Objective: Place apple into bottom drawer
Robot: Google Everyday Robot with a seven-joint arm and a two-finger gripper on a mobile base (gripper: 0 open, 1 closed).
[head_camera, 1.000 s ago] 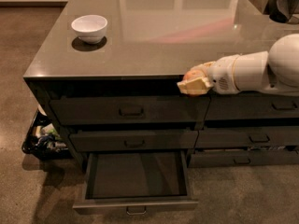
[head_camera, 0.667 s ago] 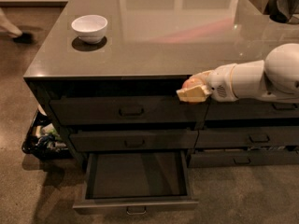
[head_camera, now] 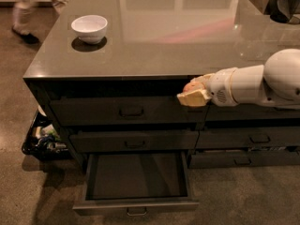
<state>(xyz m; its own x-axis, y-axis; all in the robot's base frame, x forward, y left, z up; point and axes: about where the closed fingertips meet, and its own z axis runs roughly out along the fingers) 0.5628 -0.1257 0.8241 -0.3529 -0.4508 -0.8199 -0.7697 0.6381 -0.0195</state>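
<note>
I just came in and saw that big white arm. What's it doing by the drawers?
The robot's gripper is holding an apple in its fingers, up in front of the top drawer, just under the edge of the counter. The bottom drawer is pulled open lower down, with nothing in it yet. A white bowl sits on the counter.

High frontal view, hand (head_camera: 188, 94) at right
</note>
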